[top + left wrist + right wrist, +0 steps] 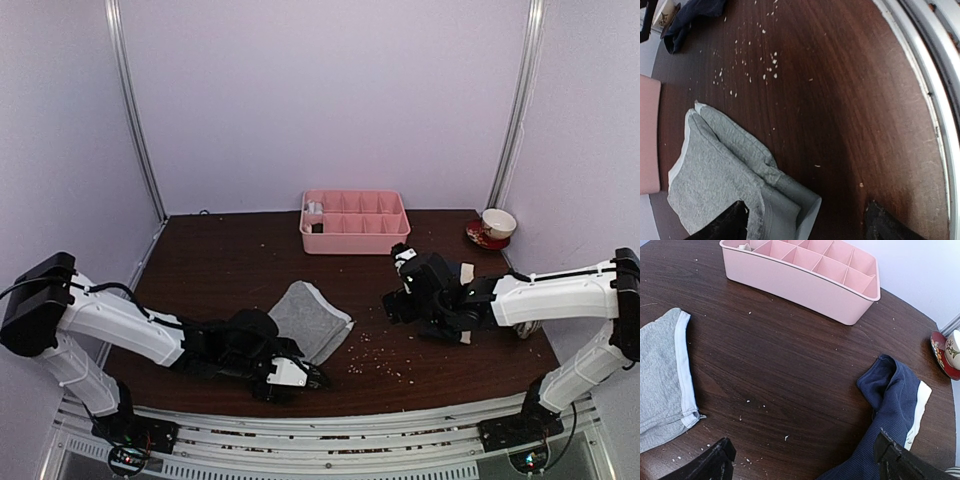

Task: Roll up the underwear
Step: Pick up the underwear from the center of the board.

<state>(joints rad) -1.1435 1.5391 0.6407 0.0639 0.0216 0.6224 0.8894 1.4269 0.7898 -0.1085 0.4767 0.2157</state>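
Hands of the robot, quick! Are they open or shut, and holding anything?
Left hand: open, at the grey underwear edge, holding nothing.
Right hand: open, beside the navy underwear, holding nothing.

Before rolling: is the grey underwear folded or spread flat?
Folded: the grey underwear shows stacked layers at one edge, not yet rolled.

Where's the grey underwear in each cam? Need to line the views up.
Top external: grey underwear sits just below frame centre, lying flat.
Left wrist: lower left, running off the bottom edge.
Right wrist: left edge, around mid-height.
Shared landmark: pink tray, behind the cloth in the top view, a sliver at the left edge in left wrist, across the top in right wrist.
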